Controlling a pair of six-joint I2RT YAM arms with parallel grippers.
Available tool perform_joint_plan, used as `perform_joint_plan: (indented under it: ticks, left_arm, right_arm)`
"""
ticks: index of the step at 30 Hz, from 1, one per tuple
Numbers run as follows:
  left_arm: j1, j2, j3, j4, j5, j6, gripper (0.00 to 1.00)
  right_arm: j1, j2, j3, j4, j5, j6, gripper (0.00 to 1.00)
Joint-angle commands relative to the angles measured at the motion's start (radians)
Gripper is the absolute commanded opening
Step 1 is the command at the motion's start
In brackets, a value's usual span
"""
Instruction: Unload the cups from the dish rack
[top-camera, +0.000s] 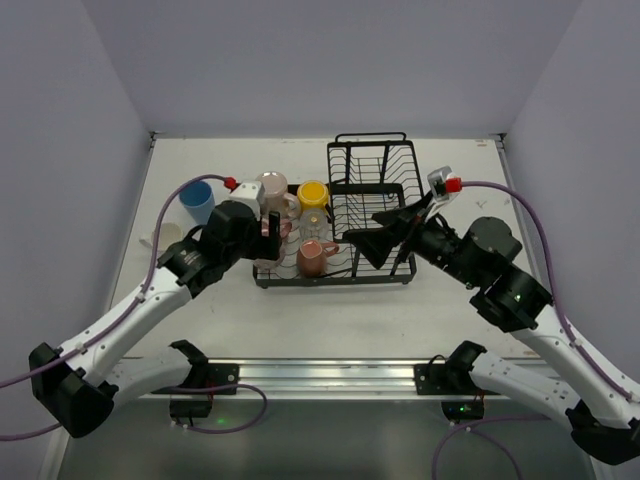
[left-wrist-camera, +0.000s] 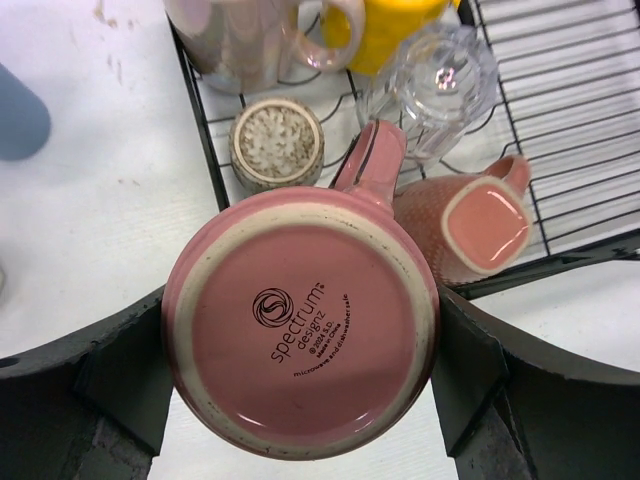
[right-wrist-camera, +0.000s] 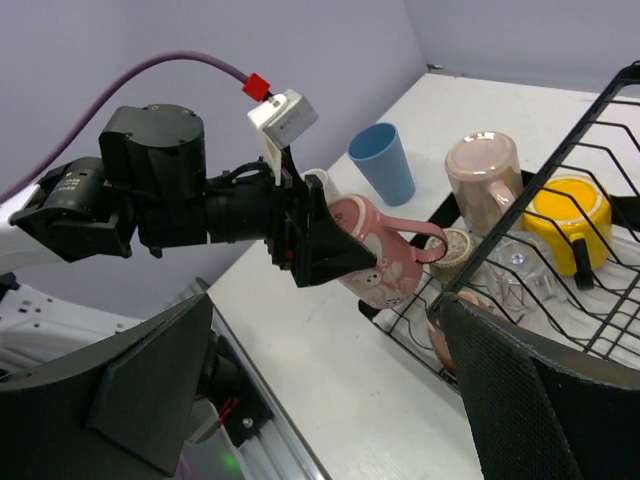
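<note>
My left gripper (left-wrist-camera: 300, 400) is shut on a pink mug (left-wrist-camera: 300, 320), base toward the wrist camera and handle pointing at the rack. In the right wrist view the mug (right-wrist-camera: 385, 262) hangs tilted above the near left corner of the black dish rack (top-camera: 368, 141). On the rack's flat tray stand a pinkish-white mug (top-camera: 272, 188), a yellow mug (top-camera: 313, 193), a clear glass (top-camera: 313, 222), a small speckled cup (left-wrist-camera: 277, 143) and a reddish mug (top-camera: 315, 257). My right gripper (top-camera: 383, 232) is open and empty over the raised basket.
A blue tumbler (top-camera: 197, 200) and a pale cup (top-camera: 163, 237) stand on the table left of the rack. The rack's near edge (left-wrist-camera: 560, 265) lies just right of the held mug. The left arm (right-wrist-camera: 150, 200) reaches in over the table's left side.
</note>
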Motion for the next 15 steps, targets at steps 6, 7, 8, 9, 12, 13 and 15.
perform_joint_plan:
  ticks: [6, 7, 8, 9, 12, 13, 15]
  left_arm:
    - [0.002, -0.200, 0.211, -0.010, -0.102, -0.043, 0.00]
    - [0.002, -0.229, 0.224, 0.002, -0.081, -0.049, 0.00]
    - [0.002, -0.242, 0.250, 0.013, -0.060, -0.054, 0.00]
    - [0.002, -0.249, 0.263, 0.025, -0.034, -0.062, 0.00]
    - [0.002, -0.268, 0.295, 0.089, 0.080, -0.126, 0.00]
    - [0.002, -0.274, 0.298, 0.141, 0.136, -0.137, 0.00]
    - [0.002, -0.282, 0.289, 0.201, 0.196, -0.174, 0.00]
  right_arm:
    - [0.005, -0.019, -0.071, 0.206, -0.038, 0.168, 0.99]
    - [0.007, -0.017, -0.086, 0.252, -0.055, 0.184, 0.99]
    - [0.005, -0.014, -0.096, 0.281, -0.067, 0.196, 0.99]
    - [0.008, -0.011, -0.105, 0.313, -0.092, 0.209, 0.98]
    - [0.040, 0.012, -0.109, 0.384, -0.155, 0.209, 0.95]
    - [0.054, 0.018, -0.105, 0.396, -0.157, 0.203, 0.94]
    - [0.088, 0.030, -0.106, 0.409, -0.137, 0.187, 0.93]
